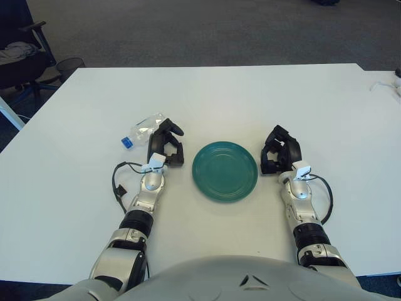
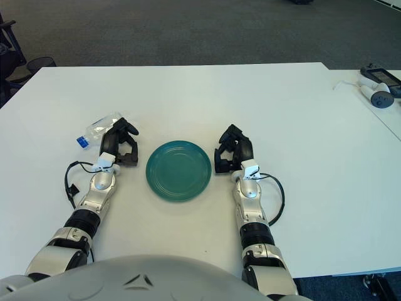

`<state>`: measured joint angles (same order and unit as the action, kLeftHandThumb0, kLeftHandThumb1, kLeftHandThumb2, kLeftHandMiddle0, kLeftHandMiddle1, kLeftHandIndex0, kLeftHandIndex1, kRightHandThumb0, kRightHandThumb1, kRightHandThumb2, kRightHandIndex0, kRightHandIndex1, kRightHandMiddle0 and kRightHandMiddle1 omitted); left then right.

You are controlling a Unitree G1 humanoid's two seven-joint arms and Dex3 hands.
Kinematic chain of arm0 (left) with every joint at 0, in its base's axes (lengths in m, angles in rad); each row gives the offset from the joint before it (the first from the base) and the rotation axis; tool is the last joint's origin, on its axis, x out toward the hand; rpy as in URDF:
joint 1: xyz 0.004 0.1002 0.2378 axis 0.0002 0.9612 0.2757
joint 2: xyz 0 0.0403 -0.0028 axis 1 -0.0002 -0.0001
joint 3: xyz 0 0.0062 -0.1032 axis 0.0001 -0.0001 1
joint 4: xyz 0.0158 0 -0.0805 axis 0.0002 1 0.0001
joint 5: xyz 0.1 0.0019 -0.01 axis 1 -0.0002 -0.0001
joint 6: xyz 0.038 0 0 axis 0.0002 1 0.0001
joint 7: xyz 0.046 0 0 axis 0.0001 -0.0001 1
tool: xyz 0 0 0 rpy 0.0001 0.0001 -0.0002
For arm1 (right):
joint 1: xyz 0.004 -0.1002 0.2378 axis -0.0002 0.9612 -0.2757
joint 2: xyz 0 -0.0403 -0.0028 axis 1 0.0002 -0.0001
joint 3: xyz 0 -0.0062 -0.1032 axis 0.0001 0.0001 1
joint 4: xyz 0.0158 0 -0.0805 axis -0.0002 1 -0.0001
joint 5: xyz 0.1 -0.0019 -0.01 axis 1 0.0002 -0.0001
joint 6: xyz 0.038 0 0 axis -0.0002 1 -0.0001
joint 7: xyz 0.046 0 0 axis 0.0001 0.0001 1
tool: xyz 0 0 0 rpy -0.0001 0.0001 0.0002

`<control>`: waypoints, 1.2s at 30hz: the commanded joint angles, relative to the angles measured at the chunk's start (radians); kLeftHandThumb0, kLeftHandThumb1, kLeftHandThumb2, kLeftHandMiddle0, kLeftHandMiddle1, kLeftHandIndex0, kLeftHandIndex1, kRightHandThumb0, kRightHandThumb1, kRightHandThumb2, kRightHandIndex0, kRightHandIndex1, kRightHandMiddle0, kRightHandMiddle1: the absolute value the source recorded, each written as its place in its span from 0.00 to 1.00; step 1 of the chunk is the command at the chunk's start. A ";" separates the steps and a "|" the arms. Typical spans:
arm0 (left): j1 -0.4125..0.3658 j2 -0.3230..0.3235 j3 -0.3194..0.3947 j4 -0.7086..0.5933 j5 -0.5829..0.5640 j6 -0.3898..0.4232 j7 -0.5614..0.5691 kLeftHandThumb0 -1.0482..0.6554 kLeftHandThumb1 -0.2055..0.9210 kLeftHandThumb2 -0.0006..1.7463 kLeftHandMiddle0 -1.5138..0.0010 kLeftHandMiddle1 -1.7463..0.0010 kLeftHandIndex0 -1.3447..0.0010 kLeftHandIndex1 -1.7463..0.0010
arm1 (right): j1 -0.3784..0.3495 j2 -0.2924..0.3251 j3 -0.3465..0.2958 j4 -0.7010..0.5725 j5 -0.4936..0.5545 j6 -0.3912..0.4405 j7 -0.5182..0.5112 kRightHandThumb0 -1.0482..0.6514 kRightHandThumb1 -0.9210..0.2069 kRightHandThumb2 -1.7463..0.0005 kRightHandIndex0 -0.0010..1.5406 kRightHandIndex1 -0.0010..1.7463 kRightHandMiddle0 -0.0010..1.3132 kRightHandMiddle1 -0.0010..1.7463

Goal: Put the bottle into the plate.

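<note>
A clear plastic bottle with a blue cap lies on its side on the white table, its cap pointing left. My left hand sits just to the bottle's right, fingers relaxed and holding nothing, partly hiding the bottle's far end. A teal plate lies flat and bare between my two hands. My right hand shows to the right of the plate, fingers loosely curled around nothing.
An office chair and a wire bin stand off the table's far left corner. White devices lie on another table at the far right.
</note>
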<state>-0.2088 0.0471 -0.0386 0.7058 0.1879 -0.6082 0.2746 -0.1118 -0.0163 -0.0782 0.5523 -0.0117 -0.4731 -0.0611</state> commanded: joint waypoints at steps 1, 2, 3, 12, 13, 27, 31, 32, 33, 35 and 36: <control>0.111 -0.030 -0.016 0.053 0.006 0.031 -0.003 0.61 0.15 0.97 0.42 0.03 0.51 0.00 | 0.142 0.018 0.002 0.112 -0.005 0.091 -0.010 0.61 0.88 0.04 0.62 0.88 0.52 1.00; 0.112 -0.031 -0.017 0.050 0.006 0.037 -0.003 0.61 0.16 0.97 0.42 0.03 0.51 0.00 | 0.143 0.018 0.002 0.111 -0.004 0.091 -0.009 0.61 0.88 0.04 0.62 0.88 0.52 1.00; 0.112 -0.031 -0.017 0.048 0.006 0.041 -0.003 0.61 0.16 0.97 0.42 0.04 0.52 0.00 | 0.144 0.018 0.003 0.111 -0.004 0.090 -0.009 0.61 0.88 0.04 0.63 0.88 0.53 1.00; 0.113 -0.032 -0.017 0.043 0.006 0.039 -0.001 0.61 0.16 0.97 0.42 0.04 0.52 0.00 | 0.141 0.022 0.003 0.114 -0.004 0.088 -0.015 0.61 0.89 0.03 0.63 0.88 0.53 1.00; 0.113 -0.032 -0.017 0.044 0.006 0.038 0.000 0.61 0.16 0.97 0.42 0.03 0.52 0.00 | 0.141 0.022 0.003 0.115 -0.004 0.087 -0.015 0.61 0.89 0.03 0.63 0.88 0.53 1.00; 0.107 -0.026 -0.021 0.049 0.007 0.022 -0.011 0.61 0.15 0.98 0.42 0.02 0.51 0.00 | 0.132 0.022 0.005 0.123 -0.004 0.087 -0.015 0.61 0.89 0.03 0.63 0.89 0.53 1.00; 0.118 -0.053 -0.053 -0.036 0.043 0.049 0.010 0.61 0.15 0.97 0.42 0.03 0.51 0.00 | 0.123 0.021 0.005 0.134 -0.008 0.090 -0.024 0.61 0.88 0.03 0.63 0.89 0.52 1.00; 0.140 -0.063 -0.072 -0.120 0.061 0.074 0.011 0.61 0.15 0.97 0.42 0.03 0.51 0.00 | 0.120 0.021 0.006 0.137 -0.007 0.091 -0.021 0.61 0.88 0.03 0.63 0.89 0.52 1.00; 0.155 -0.070 -0.085 -0.178 0.073 0.092 0.010 0.61 0.15 0.97 0.42 0.04 0.51 0.00 | 0.117 0.020 0.006 0.141 -0.006 0.091 -0.020 0.61 0.88 0.03 0.63 0.89 0.53 1.00; 0.186 -0.075 -0.115 -0.322 0.099 0.131 -0.004 0.61 0.15 0.97 0.41 0.04 0.51 0.00 | 0.111 0.020 0.007 0.148 0.000 0.092 -0.008 0.61 0.88 0.03 0.62 0.88 0.53 1.00; 0.195 -0.073 -0.125 -0.368 0.110 0.138 -0.009 0.61 0.15 0.97 0.41 0.04 0.51 0.00 | 0.110 0.019 0.008 0.150 0.003 0.093 -0.002 0.61 0.88 0.03 0.62 0.88 0.53 1.00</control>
<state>-0.0983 0.0083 -0.1028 0.4804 0.2487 -0.5178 0.2821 -0.1160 -0.0151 -0.0734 0.5548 -0.0130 -0.4760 -0.0735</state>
